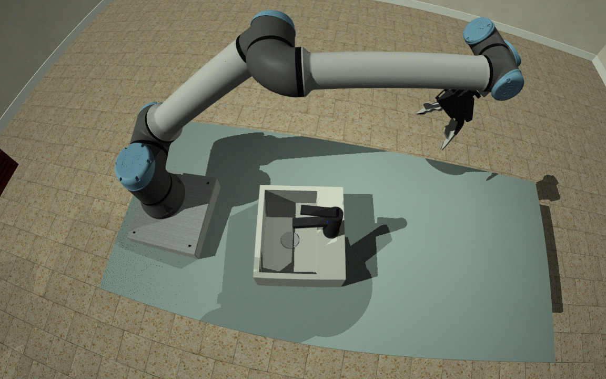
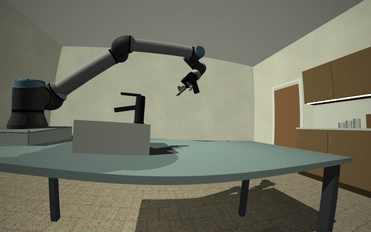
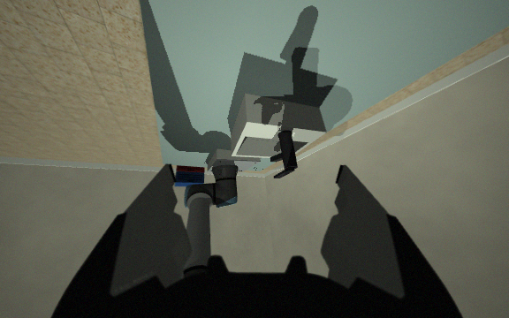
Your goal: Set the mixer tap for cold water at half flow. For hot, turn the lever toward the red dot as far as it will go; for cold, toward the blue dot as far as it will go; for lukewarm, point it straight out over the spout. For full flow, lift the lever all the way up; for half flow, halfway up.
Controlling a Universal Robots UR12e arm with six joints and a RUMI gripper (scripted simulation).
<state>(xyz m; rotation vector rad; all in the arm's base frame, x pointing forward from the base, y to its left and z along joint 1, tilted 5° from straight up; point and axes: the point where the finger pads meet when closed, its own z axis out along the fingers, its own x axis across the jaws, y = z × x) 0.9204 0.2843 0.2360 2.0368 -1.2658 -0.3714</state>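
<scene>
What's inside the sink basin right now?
The basin shows only a round drain on its floor, with the tap's spout reaching out above it. Shadow covers the near-left part, and the exterior view shows only the outer wall.

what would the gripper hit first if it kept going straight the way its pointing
Probably the black mixer tap on the sink, which sits between the open gripper's fingers in the wrist view. The gap before it looks free, though depth is unclear.
</scene>
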